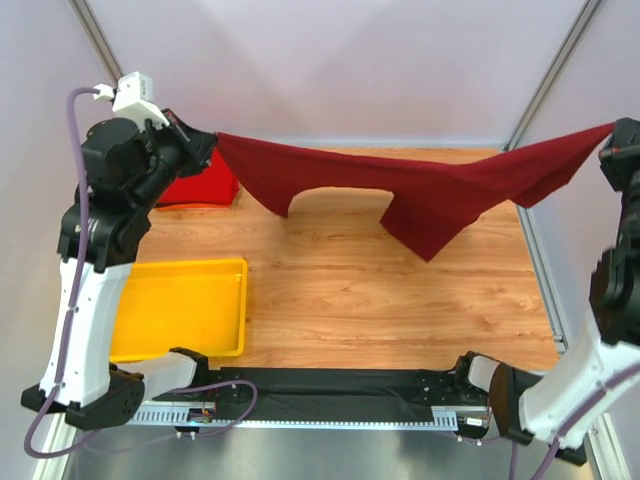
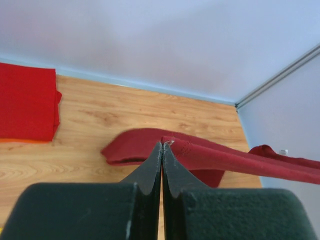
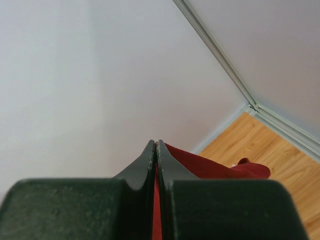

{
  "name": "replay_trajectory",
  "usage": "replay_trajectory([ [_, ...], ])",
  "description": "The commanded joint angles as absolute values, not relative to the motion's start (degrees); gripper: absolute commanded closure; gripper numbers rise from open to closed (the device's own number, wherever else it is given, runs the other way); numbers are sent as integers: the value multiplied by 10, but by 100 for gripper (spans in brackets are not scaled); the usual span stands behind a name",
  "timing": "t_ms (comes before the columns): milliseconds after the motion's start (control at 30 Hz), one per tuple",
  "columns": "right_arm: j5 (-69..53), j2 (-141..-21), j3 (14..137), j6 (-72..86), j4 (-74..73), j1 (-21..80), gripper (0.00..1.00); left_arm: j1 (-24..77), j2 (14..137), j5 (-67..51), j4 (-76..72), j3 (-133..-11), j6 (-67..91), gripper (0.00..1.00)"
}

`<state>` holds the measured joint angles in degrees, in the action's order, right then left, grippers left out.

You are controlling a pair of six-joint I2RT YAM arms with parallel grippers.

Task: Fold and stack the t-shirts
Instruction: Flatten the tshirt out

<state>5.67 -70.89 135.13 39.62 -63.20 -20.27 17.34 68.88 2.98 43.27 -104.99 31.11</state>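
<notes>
A dark maroon t-shirt (image 1: 400, 185) hangs stretched in the air across the back of the table, its lower parts drooping toward the wood. My left gripper (image 1: 208, 140) is shut on its left corner, seen in the left wrist view (image 2: 163, 145) with the cloth (image 2: 235, 160) running off to the right. My right gripper (image 1: 612, 135) is shut on its right corner, and the cloth (image 3: 210, 165) shows between the fingers in the right wrist view (image 3: 156, 145). A brighter red t-shirt (image 1: 200, 188) lies folded at the back left, also in the left wrist view (image 2: 25, 102).
A yellow plastic tray (image 1: 185, 305) sits at the near left of the wooden table (image 1: 400, 300). White walls and a metal frame post (image 1: 550, 70) close the back and sides. The black rail (image 1: 330, 385) of the arm bases runs along the near edge.
</notes>
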Motion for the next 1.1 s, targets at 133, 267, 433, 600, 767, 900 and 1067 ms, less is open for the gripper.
replay_trajectory([
  [133,61,-641,1354,405,-709,-203,100,185,626,24,516,-1054,335,100],
  [267,97,-627,1357,390,-795,-203,100,185,617,13,536,-1049,341,100],
  [433,142,-644,1327,395,-874,-203,100,185,678,32,584,-1061,346,100],
  [600,65,-642,1178,426,-717,-203,100,184,750,33,549,-1068,336,100],
  [767,-36,-740,1158,420,-535,-203,100,176,850,50,469,-1120,314,100],
  [900,-74,-838,1260,397,-487,-203,100,169,920,54,426,-1204,306,100],
  [1067,-48,-884,1396,352,-526,-205,100,169,917,32,400,-1204,313,100],
])
